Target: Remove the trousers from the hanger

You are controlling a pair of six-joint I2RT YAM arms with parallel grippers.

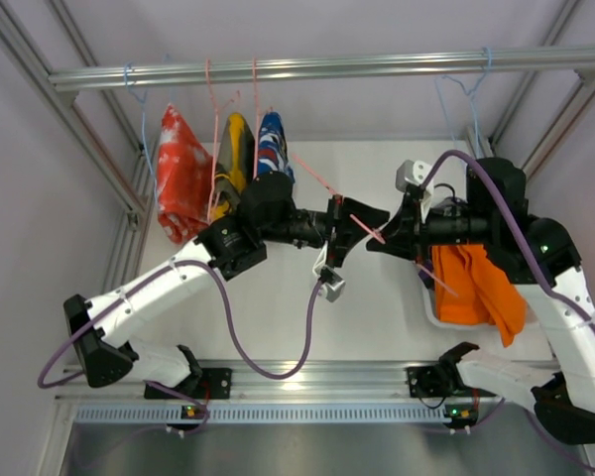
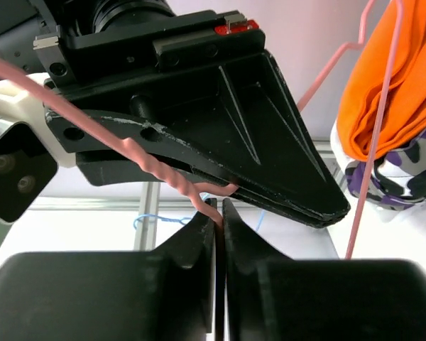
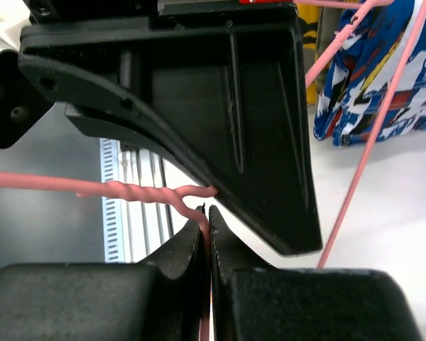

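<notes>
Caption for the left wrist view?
Left claw opening on pink wire hanger by its twist; orange trousers and camouflage trousers beyond.

Orange trousers point(image 1: 473, 283) bunched above purple camouflage trousers point(image 2: 405, 177)

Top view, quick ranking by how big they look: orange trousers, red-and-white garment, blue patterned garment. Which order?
1. orange trousers: the broadest patch, though partly covered.
2. red-and-white garment: long and narrow, and close to the first. It hangs nearer to the camera, so this ranking is unsure.
3. blue patterned garment: clearly the smallest, with its lower part hidden.
</notes>
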